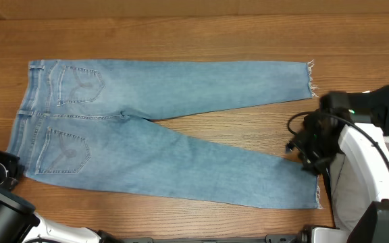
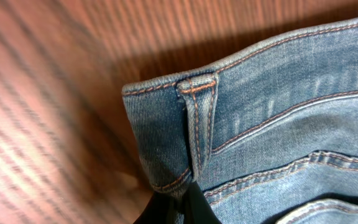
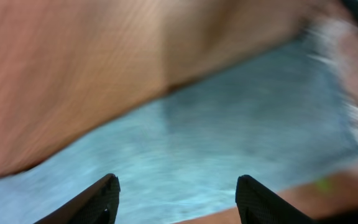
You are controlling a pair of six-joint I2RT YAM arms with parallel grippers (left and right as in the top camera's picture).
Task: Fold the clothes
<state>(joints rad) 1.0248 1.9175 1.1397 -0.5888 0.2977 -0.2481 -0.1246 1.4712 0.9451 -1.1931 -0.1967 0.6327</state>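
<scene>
Jeans (image 1: 147, 155) of light-blue denim lie flat, back side up, on the wooden table (image 1: 181, 20). The waistband is toward the table's left edge and the two legs run toward its right edge, spreading apart in a narrow V with bare wood between them. The upper back pocket (image 1: 80, 84) and the lower back pocket (image 1: 66, 152) both show their stitching. The far leg ends in a frayed hem (image 1: 310, 77) well short of the right edge. The near leg slants toward the front right corner and ends in its own frayed hem (image 1: 318, 196).

The left gripper (image 1: 5, 169) sits at the front left corner of the table, at the near end of the waistband. In the left wrist view its dark fingertips (image 2: 173, 208) are pressed together on the denim just under a belt loop (image 2: 197, 118), pinching that corner of the waistband.

The right gripper (image 1: 301, 156) hangs over the near leg close to its hem. The right wrist view is blurred, but its two fingers (image 3: 107, 199) stand wide apart above the pale denim, with nothing between them.
</scene>
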